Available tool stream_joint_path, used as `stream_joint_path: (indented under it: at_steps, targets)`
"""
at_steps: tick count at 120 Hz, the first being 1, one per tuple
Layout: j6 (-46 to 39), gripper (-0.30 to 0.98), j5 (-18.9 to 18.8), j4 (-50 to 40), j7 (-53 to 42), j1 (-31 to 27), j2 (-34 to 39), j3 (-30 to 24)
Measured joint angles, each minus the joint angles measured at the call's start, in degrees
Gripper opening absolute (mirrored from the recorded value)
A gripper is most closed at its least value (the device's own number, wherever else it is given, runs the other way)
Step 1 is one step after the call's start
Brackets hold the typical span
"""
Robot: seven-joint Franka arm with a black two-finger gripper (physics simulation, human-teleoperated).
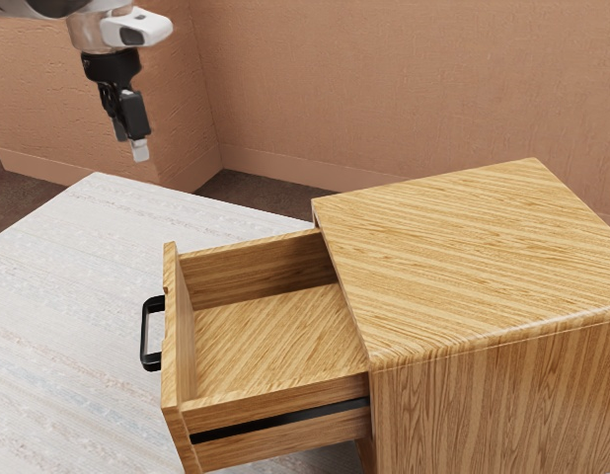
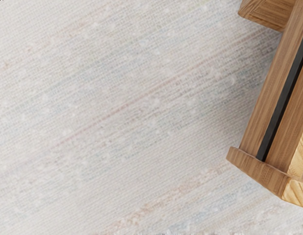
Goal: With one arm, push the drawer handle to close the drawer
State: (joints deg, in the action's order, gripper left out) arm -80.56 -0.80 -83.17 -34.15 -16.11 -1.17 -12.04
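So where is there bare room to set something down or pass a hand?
Widest is the bare tabletop on the exterior view's left, bordered by the handle and drawer front. The cabinet top is bare out to its edges, and so is the drawer floor between its walls. It's tight between handle and drawer front.

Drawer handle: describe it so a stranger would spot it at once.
Find the wooden cabinet at the exterior view's right, then the open drawer jutting from it toward the view's left. On the outer face of the drawer's front panel sits the handle, a black bar bent at both ends. Unlike the flat black strip along the drawer's side, it stands out from the wood.
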Motion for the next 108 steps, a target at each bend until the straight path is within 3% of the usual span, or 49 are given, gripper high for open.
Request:
stream_joint_path:
  at_steps: [29,39,48,56,62,72,95,108]
  targets:
    - [0.4,0.69,0.0,0.1,-6.7,-1.5,0.4,-0.1]
    - [1.4,0.68,-0.3,3.4,-8.4,-2.7,7.4,-0.2]
    - [4.9,0.68,-0.4,3.3,-9.8,0.1,14.9,2.4]
    - [7.3,0.68,-0.5,-4.9,-10.9,-3.5,22.7,4.8]
    - [6.4,0.68,-0.6,-17.9,-11.7,-5.2,28.8,5.4]
    - [2.4,0.69,-0.6,-33.8,-12.8,-5.7,32.0,5.4]
    - [-2.6,0.69,-0.5,-43.5,-14.8,-3.5,32.7,4.2]
    - [-2.4,0.6,0.1,-49.3,-16.0,-2.0,38.5,6.9]
